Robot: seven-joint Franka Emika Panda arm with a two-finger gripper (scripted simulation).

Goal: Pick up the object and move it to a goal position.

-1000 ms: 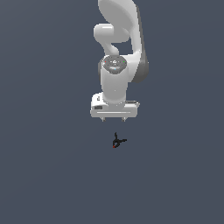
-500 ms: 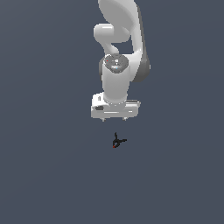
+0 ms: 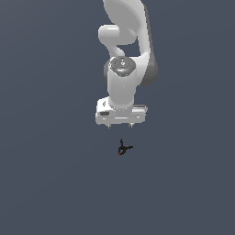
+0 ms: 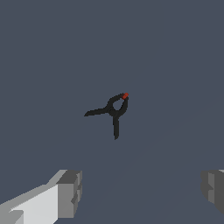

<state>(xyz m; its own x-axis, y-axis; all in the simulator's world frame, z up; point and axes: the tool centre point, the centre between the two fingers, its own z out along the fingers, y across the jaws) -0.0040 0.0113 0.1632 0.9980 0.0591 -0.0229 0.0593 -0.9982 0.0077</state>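
The object [image 3: 122,148] is a tiny black item with two thin prongs and a small red tip, lying on the flat grey floor. In the wrist view the object [image 4: 113,110] lies ahead of the fingers, with nothing touching it. My white gripper [image 3: 120,125] hangs above the floor, just behind the object in the exterior view. Its two fingers [image 4: 70,193] stand wide apart and hold nothing.
The white arm [image 3: 126,55] rises behind the gripper in the exterior view. The grey floor [image 3: 55,174] spreads flat on all sides.
The gripper has shifted slightly toward the object between the earlier frames and now. The object has not moved.
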